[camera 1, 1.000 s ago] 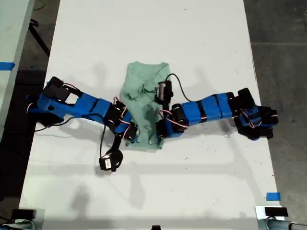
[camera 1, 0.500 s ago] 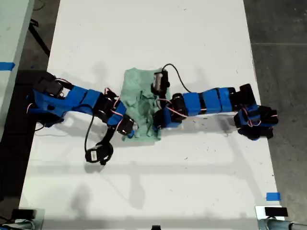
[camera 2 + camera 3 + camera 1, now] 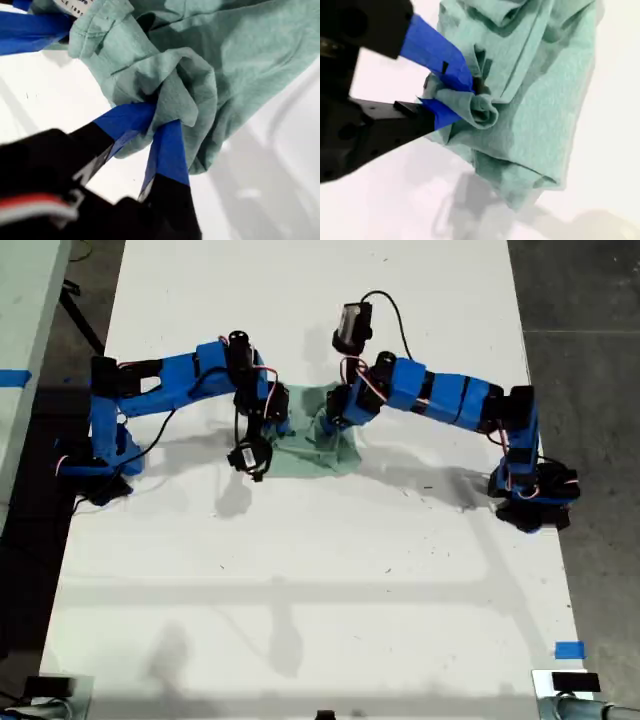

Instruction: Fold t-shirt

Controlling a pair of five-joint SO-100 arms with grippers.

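You have the soft, light t-shirt (image 3: 318, 440) pinched in both my first gripper (image 3: 161, 131) and my second gripper (image 3: 451, 97), jaws closed on bunched cloth, so it will sag and crumple; better hold flat edges.

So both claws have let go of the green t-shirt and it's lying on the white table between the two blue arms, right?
Not quite: neither has let go. The first wrist view shows my first gripper pinched shut on a bunch of the t-shirt, and the second wrist view shows my second gripper clamped on it too. The rest holds: it sits between the two blue arms on the white table.
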